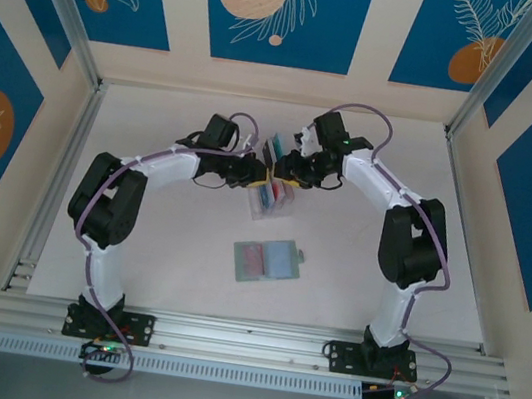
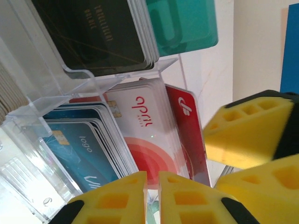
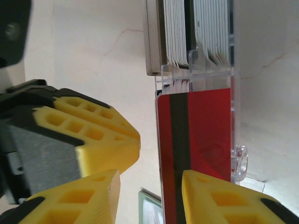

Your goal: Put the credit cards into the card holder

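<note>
The credit cards stand in a clear slotted rack [image 1: 272, 201], with both grippers over its middle. In the left wrist view a white and red card [image 2: 145, 135], a red card [image 2: 188, 122], blue cards [image 2: 79, 147], a teal card [image 2: 187, 23] and a dark card [image 2: 93, 32] fill the slots. My left gripper [image 2: 152, 196] has its jaws a narrow slit apart at the white and red card's lower edge. I cannot tell whether they pinch anything. My right gripper [image 3: 149, 193] is open beside the red card [image 3: 205, 135]. The card holder [image 1: 267, 259] lies open nearer the arms.
The rack's clear wall [image 2: 28, 154] rises at the left of the left wrist view, and its front lip [image 3: 240, 163] juts out beside the red card. The left gripper's fingers [image 3: 93, 135] crowd close to my right gripper. A sage corner of the card holder [image 3: 150, 207] shows below.
</note>
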Motion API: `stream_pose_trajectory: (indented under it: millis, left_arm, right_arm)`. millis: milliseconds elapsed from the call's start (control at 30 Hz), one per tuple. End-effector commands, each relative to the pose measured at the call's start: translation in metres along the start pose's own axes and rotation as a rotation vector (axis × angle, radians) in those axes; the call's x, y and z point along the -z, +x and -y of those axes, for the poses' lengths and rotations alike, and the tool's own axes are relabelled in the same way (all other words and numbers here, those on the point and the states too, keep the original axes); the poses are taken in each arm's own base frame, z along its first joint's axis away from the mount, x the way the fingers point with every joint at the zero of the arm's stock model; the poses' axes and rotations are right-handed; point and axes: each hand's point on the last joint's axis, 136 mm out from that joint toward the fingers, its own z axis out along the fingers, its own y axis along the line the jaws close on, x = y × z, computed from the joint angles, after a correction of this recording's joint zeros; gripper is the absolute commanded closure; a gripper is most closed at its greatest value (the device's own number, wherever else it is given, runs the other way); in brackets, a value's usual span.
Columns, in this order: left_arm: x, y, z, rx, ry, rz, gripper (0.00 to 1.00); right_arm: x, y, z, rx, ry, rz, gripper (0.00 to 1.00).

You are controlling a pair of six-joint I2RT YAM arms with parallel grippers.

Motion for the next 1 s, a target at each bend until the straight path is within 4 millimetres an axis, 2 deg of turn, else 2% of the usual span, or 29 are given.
stream_pose_trajectory:
  millis: [0, 133, 533, 967]
  left_arm:
    - [0.001, -0.013, 0.008, -0.005, 0.039, 0.009, 0.87]
    - [-0.002, -0.017, 0.009, -0.003, 0.045, 0.011, 0.88]
    - [-0.015, -0.026, 0.013, 0.018, 0.101, -0.003, 0.91]
    - [-0.028, -0.025, 0.019, 0.019, 0.128, -0.018, 0.92]
  right_arm:
    - [-0.002, 0.003, -0.001, 0.011, 0.015, -0.027, 0.59]
    - [-0.003, 0.003, 0.002, 0.012, 0.032, -0.032, 0.56]
    - [-0.005, 0.005, -0.012, 0.0, -0.071, -0.056, 0.58]
    - [-0.003, 0.002, -0.014, 0.001, -0.074, -0.053, 0.66]
